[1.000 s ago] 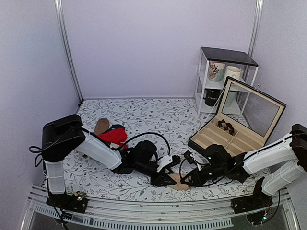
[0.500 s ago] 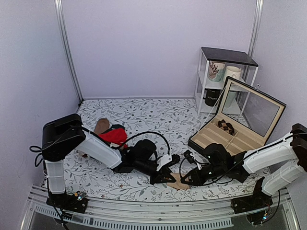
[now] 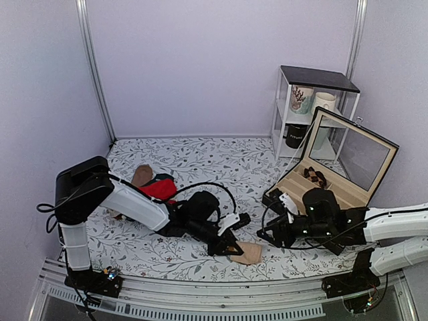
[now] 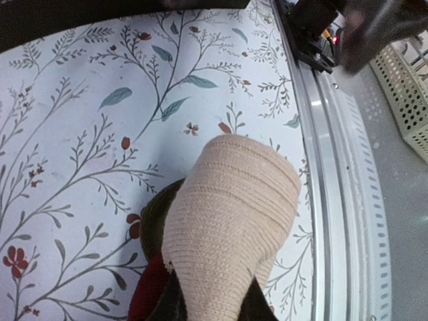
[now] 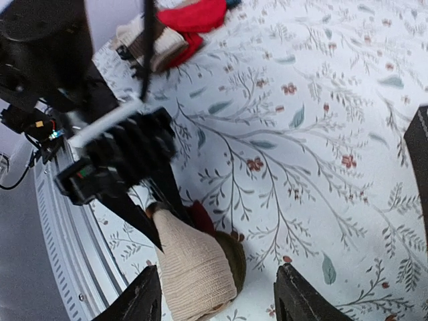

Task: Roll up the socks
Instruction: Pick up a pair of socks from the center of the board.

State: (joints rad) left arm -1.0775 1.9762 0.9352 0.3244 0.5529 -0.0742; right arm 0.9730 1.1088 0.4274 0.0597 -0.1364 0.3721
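Note:
The socks (image 3: 249,253) lie as a tan-beige roll near the table's front edge, with olive and rust-red stripes showing at one side. My left gripper (image 3: 229,249) is shut on the roll's left end. In the left wrist view the roll (image 4: 227,221) fills the middle, with the dark fingers (image 4: 167,309) pinching its near end. My right gripper (image 3: 266,235) is open and empty, a short way to the right of the roll. In the right wrist view the roll (image 5: 194,267) lies beyond and between the spread fingers (image 5: 144,297), apart from them.
A bright red sock (image 3: 159,188) and a cream brown-banded sock (image 3: 140,175) lie at the back left. An open compartment box (image 3: 328,194) stands at the right, with a shelf of mugs (image 3: 311,100) behind it. The table's metal front rail (image 4: 334,200) runs close beside the roll.
My right gripper has let go of the socks, opened and drawn back to the right. My left gripper has closed on the roll, which has shifted slightly right.

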